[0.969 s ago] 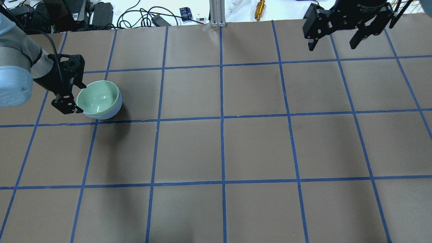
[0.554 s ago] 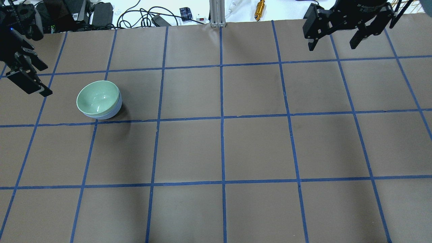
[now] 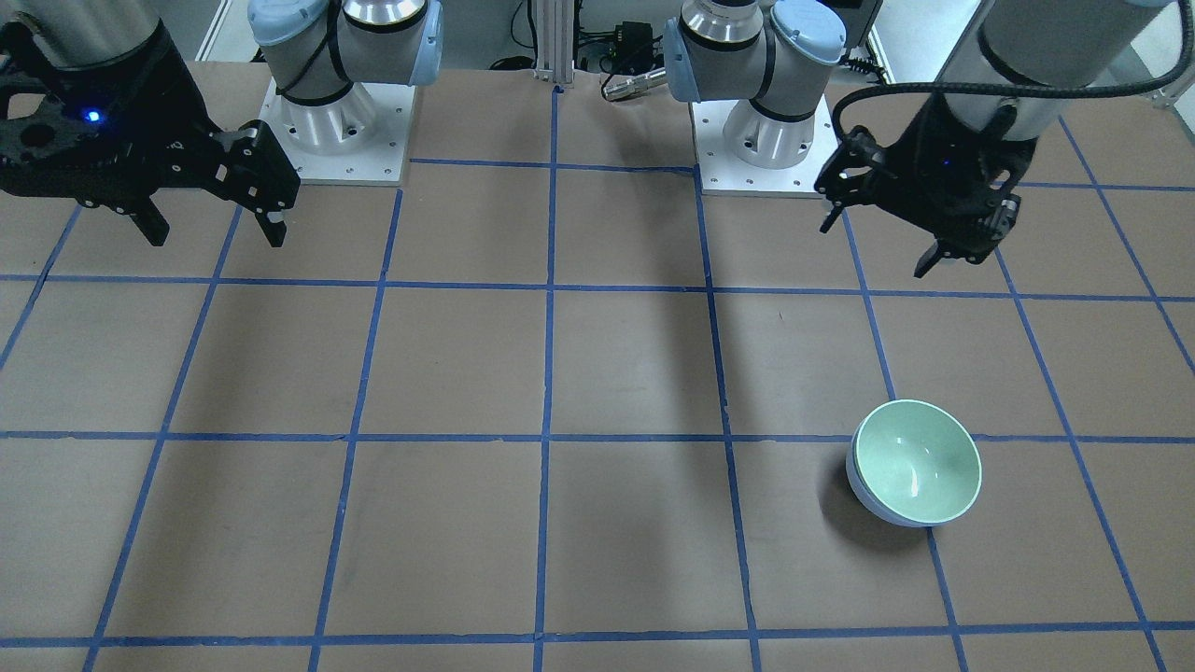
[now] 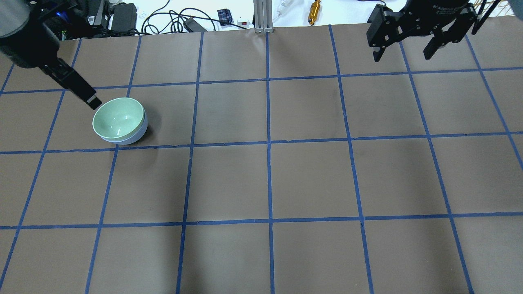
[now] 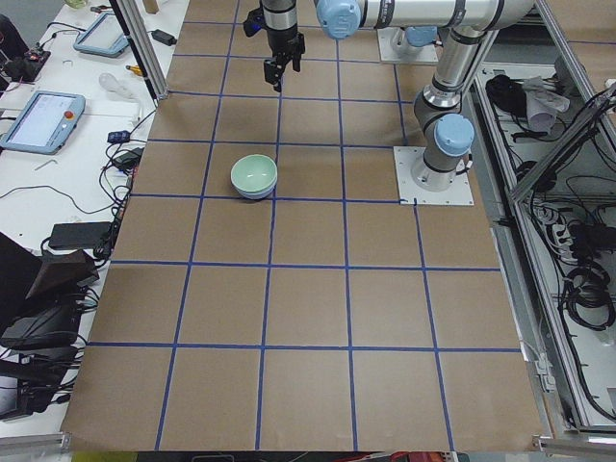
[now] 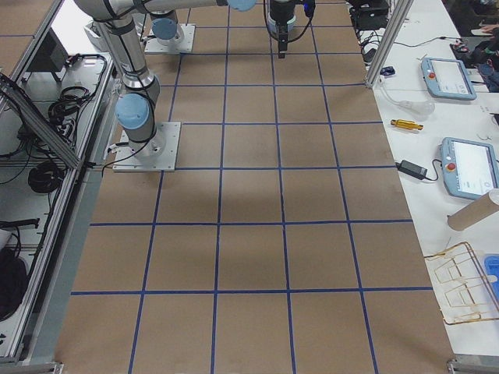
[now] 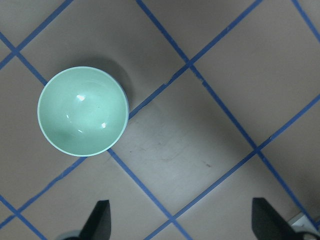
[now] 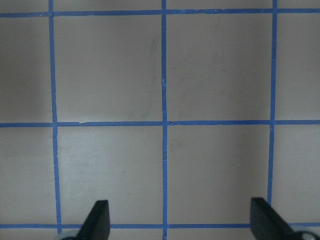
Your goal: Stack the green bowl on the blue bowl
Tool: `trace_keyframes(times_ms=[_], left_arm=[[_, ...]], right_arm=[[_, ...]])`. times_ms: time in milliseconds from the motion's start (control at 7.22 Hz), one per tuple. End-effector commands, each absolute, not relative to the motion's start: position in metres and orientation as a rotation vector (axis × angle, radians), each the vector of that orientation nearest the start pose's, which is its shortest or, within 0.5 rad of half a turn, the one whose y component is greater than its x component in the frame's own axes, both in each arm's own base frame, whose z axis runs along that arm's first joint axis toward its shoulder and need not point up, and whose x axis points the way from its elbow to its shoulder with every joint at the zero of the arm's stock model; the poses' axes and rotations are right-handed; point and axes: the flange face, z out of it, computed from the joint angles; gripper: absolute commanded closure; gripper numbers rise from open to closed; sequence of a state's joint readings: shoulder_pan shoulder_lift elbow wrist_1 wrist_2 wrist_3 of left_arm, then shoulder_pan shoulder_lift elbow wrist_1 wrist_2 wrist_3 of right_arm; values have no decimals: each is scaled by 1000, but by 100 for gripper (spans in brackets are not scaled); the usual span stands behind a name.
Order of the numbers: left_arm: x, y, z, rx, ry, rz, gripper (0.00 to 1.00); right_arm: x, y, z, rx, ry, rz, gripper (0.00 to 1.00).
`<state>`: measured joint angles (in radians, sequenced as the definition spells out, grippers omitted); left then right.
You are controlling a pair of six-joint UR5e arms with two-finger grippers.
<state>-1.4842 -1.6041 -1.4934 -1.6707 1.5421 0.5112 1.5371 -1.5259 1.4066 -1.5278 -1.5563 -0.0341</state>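
Note:
The green bowl (image 4: 117,119) sits nested upright inside the blue bowl (image 4: 138,135) on the table's left part. Only a sliver of blue shows under its rim. The stack also shows in the front view, green bowl (image 3: 920,459) in blue bowl (image 3: 861,490), and from above in the left wrist view (image 7: 82,111). My left gripper (image 3: 878,247) is open and empty, raised above the table, back from the bowls on the robot's side. One of its fingers (image 4: 79,89) shows just up-left of the stack. My right gripper (image 4: 402,53) is open and empty, high over the table's right part.
The table is brown paper with a blue tape grid (image 4: 268,143). Beyond its far edge lie cables and power bricks (image 4: 122,16), an aluminium post (image 4: 261,16) and a brass cylinder (image 4: 314,10). The two arm bases (image 3: 336,121) (image 3: 756,131) stand at the robot's edge.
My left gripper, well above the table, showed at the stack's left rim, then pulled away to the left and rose; its finger now shows up-left of the bowls. The bowls and right arm have not moved.

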Motion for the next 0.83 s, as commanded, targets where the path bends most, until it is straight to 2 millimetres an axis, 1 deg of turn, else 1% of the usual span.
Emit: trace_keyframes(times_ms=[0,692], left_arm=[[-153,-512,494,263,3152,-13,0],[-149,-512,503,238,3152,-48,0]], right_arm=[[117,-520,542,-1,3127,-121,0],[117,-520,541,-1,3127,-118,0]])
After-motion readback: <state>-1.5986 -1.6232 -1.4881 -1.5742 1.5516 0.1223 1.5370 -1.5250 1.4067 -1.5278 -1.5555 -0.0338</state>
